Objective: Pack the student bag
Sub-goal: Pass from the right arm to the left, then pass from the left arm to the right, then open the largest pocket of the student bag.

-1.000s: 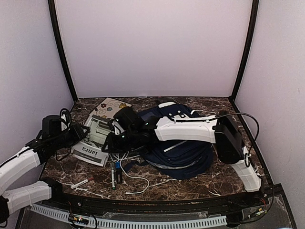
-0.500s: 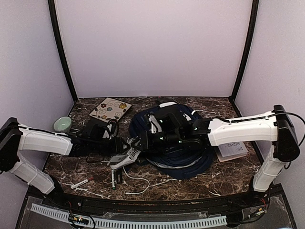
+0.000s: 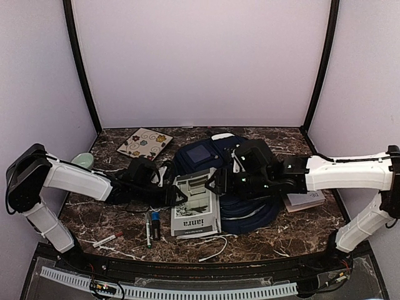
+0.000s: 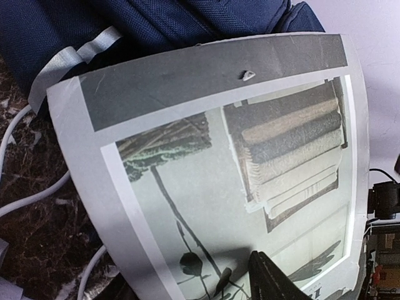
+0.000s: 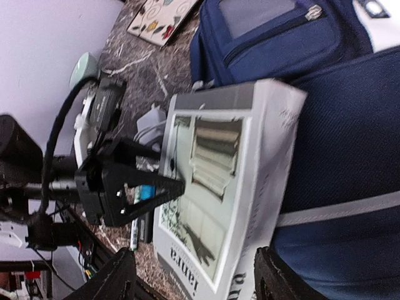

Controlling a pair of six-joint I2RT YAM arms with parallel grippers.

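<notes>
The student bag [image 3: 256, 212] is a navy backpack lying flat mid-table; it also shows in the left wrist view [image 4: 187, 25] and the right wrist view [image 5: 337, 125]. A thick white book [image 3: 195, 215] with a grey picture cover leans on the bag's front left side. My left gripper [image 3: 174, 195] is part open around the book's left edge. One of its fingers [image 4: 272, 278] lies on the cover [image 4: 206, 144]; the other is hidden under it. My right gripper [image 5: 200, 284] is open, its jaws wide apart on either side of the book [image 5: 219, 162], at the book's bag side [image 3: 217, 181].
A floral notebook [image 3: 145, 142] lies at the back left and a green bowl [image 3: 83, 161] at the left edge. Markers [image 3: 149, 228], a red pen [image 3: 107, 239] and a white cable [image 3: 212, 250] lie in front. A second book [image 3: 303, 200] lies right of the bag.
The white book now leans against the bag's front left, its left edge between the part-open jaws of my left gripper, which has moved right. My right gripper has shifted right and opened around the book.
</notes>
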